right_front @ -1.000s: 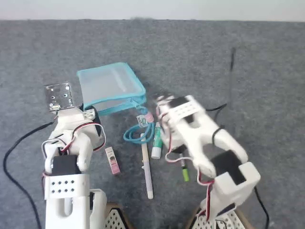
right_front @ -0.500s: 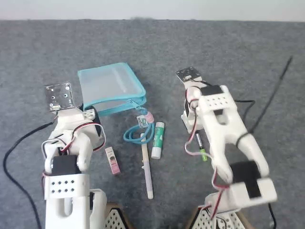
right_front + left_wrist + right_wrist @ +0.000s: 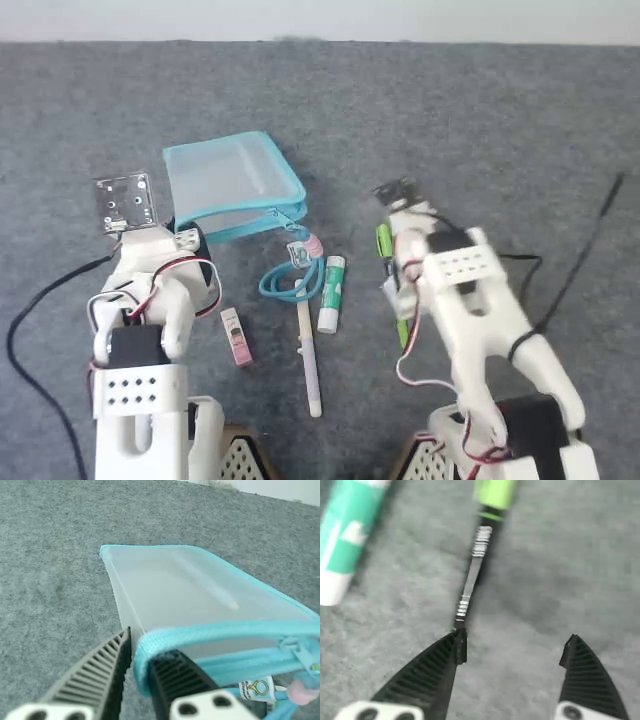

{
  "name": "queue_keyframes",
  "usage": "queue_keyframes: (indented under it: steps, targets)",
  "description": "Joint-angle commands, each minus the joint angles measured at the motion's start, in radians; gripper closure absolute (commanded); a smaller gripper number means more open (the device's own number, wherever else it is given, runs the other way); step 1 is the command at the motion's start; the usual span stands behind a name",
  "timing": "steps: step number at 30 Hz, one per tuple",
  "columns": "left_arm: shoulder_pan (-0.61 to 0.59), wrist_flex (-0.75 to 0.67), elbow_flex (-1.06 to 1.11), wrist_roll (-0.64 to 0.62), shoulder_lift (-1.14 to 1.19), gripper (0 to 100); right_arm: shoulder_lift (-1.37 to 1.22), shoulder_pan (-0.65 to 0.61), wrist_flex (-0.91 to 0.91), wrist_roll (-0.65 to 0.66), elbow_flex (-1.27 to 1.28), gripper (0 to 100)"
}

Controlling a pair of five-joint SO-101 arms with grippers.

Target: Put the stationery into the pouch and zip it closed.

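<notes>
The translucent teal pouch (image 3: pixel 230 185) lies at the back left, its zippered edge (image 3: pixel 210 630) facing the arms. My left gripper (image 3: pixel 141 652) is shut on the pouch's rim at its near left corner (image 3: pixel 190 238). A green pen (image 3: pixel 384 240) lies on the carpet, partly under the right arm (image 3: pixel 455 270). My right gripper (image 3: pixel 515 642) hangs open just above the carpet, one fingertip (image 3: pixel 457 642) at the end of the pen's dark shaft (image 3: pixel 472 575). The green-and-white glue stick (image 3: pixel 331 293) lies just left of the pen.
A white pen (image 3: pixel 309 360) and a small pink eraser (image 3: pixel 237 336) lie between the arms. A teal cord loop (image 3: pixel 290 280) with a charm (image 3: pixel 300 250) trails from the pouch's zip. A black cable (image 3: pixel 585 255) runs off at the right.
The right arm swung out to the right and back, and now sits higher over the green pen. The pen has shifted farther from the arm's base. The left arm has kept still.
</notes>
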State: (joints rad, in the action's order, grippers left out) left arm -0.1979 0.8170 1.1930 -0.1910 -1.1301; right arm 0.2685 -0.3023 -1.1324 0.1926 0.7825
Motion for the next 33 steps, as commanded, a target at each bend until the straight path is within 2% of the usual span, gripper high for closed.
queue_keyframes:
  steps: [1, 10, 16, 19, 23, 28, 33]
  targets:
    - [0.006, -0.034, -0.025, 0.015, -0.003, 99, 0.054, -0.093, 0.077, -0.084, 0.043, 69.9]
    - [0.006, -0.034, -0.025, 0.015, -0.003, 99, 0.036, -0.090, 0.170, -0.100, 0.117, 71.5]
    - [0.006, -0.032, -0.025, 0.015, -0.003, 99, -0.036, -0.081, 0.211, -0.098, 0.114, 89.8]
    - [0.006, -0.032, -0.025, 0.015, -0.003, 99, -0.038, -0.030, 0.203, -0.097, 0.097, 99.8]
    - [0.006, -0.032, -0.024, 0.015, -0.003, 99, -0.030, 0.079, 0.189, -0.009, 0.080, 99.2]
    - [0.006, -0.034, -0.024, 0.015, -0.003, 99, 0.096, 0.122, 0.002, 0.101, -0.021, 99.1]
    - [0.006, -0.035, -0.022, 0.017, -0.003, 99, 0.300, 0.048, -0.266, 0.169, -0.189, 99.1]
